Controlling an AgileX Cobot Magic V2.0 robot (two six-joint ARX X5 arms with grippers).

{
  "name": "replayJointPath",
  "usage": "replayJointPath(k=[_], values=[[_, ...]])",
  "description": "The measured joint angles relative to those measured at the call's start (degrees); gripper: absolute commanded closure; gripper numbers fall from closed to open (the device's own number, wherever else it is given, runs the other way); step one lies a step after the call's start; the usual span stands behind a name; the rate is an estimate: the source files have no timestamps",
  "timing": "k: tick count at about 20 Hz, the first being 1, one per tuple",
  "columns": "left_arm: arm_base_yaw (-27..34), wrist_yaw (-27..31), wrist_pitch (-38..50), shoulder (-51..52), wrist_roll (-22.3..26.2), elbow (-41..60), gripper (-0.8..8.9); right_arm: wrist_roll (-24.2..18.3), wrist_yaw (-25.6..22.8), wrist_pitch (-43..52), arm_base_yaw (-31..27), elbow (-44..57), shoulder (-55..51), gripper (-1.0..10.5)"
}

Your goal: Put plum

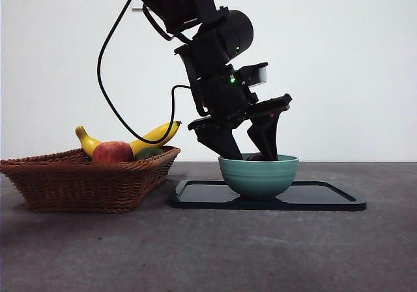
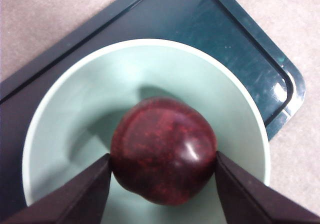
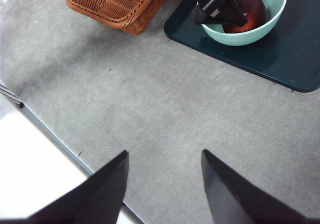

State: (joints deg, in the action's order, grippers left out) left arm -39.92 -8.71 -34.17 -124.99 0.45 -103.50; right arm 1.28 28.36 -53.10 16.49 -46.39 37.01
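Front view: a black arm reaches down from the top edge, its left gripper [image 1: 251, 154] dipped into a teal bowl [image 1: 258, 175] that stands on a dark tray [image 1: 326, 197]. Both jaws go below the rim, and only a dark sliver of the plum [image 1: 255, 156] shows between them. At about 9 o'clock from the bowl sits a wicker basket [image 1: 78, 181], apart from the tray, holding a banana [image 1: 140, 142], a red apple [image 1: 112, 152] and a glimpse of a green fruit [image 1: 148, 153]. A black cable hangs from the arm above the basket. All stand on a grey table [image 1: 208, 253].

Left wrist view: the plum [image 2: 164, 150], glossy maroon, sits low in the bowl [image 2: 75, 109]. The left gripper [image 2: 162, 171] has one jaw at each flank of the fruit, both touching it; they grip it. The tray [image 2: 225, 29] shows beyond the rim.

Right wrist view: the right gripper [image 3: 164, 184] hovers over bare table [image 3: 175, 109], jaws spread and holding nothing, well apart from everything. At 1 o'clock from it the tray [image 3: 280, 59] carries the bowl [image 3: 250, 34] with the plum [image 3: 252, 11] inside, partly hidden by the left gripper [image 3: 218, 10]. The basket [image 3: 115, 4] lies at 11 o'clock.
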Motion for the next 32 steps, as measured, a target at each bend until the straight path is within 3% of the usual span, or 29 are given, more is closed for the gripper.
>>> replayJointPath(k=[8, 14, 25, 32], values=[[0.7, 0.0, -6.1, 0.4, 0.1, -9.6, 5.44, 0.0, 0.0, 0.0, 0.0, 0.0, 0.0, 7.2], [2.9, 0.0, -10.9, 7.0, 0.1, -17.5, 5.43, 0.0, 0.0, 0.0, 0.0, 0.0, 0.0, 7.2], [14.7, 0.0, -28.8, 26.8, 0.3, -17.6, 5.43, -0.1, 0.0, 0.0, 0.0, 0.0, 0.0, 7.2], [21.0, 0.0, -39.5, 31.0, 1.4, -17.9, 5.44, -0.9, 0.0, 0.2, 0.0, 0.0, 0.0, 7.2]])
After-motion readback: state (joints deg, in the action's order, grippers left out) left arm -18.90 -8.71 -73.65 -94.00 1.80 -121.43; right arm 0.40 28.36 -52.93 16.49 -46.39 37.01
